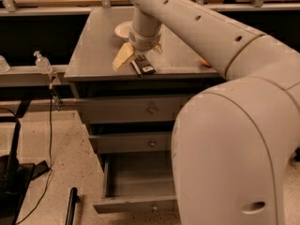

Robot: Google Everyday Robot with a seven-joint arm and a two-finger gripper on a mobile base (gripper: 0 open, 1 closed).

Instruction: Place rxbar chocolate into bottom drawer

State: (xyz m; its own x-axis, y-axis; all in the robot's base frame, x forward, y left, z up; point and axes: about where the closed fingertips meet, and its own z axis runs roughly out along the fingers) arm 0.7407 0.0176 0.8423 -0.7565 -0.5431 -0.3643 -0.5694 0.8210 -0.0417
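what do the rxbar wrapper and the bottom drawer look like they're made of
The rxbar chocolate: likely glossy plastic film, black with pale print and a faint sheen. The bottom drawer: seemingly painted sheet metal, matte grey, with thin flat walls and a small round knob. The gripper, open, is right over the bar on the cabinet top.

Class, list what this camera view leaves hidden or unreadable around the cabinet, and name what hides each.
- The bottom drawer: its right part is behind the robot's arm.
- The orange fruit: only a sliver shows past the arm.
- The plate: its right side is behind the wrist.
- The rxbar chocolate: the label is too small to read. Whether the open gripper over it touches it is unclear.
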